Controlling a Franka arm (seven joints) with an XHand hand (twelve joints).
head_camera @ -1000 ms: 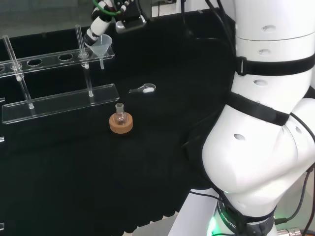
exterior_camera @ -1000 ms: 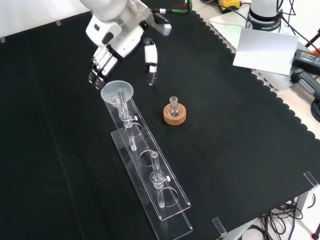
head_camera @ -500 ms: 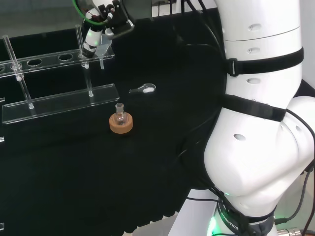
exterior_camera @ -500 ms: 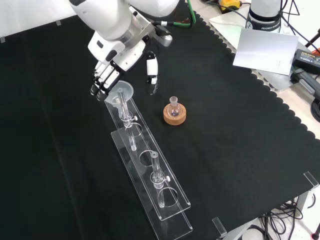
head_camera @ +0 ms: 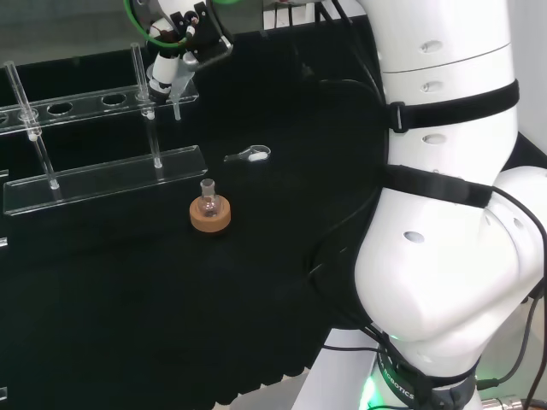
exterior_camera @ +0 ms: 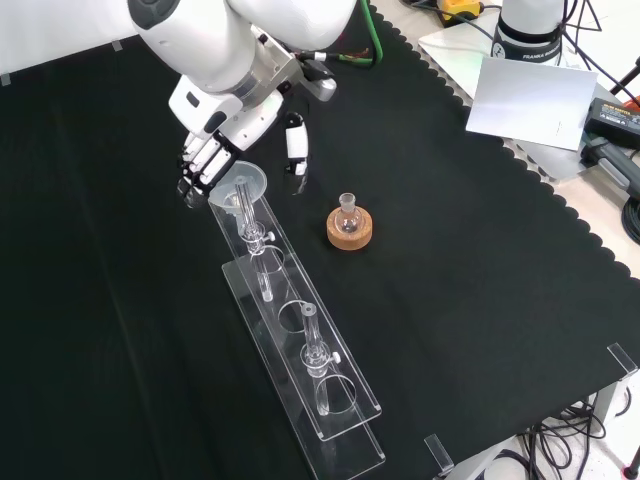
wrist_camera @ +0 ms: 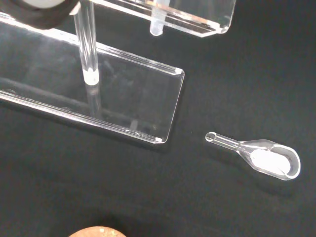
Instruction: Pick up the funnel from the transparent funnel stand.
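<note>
Here, robot hand straddling funnel, rim untouched

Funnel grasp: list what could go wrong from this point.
1. The hand straddles the funnel, not yet closed; the clear, smooth cone may slip out.
2. The funnel's stem sits in the transparent stand; a tilted lift could drag or tip it.
3. The small flask on the cork ring stands nearby and could be knocked.
</note>
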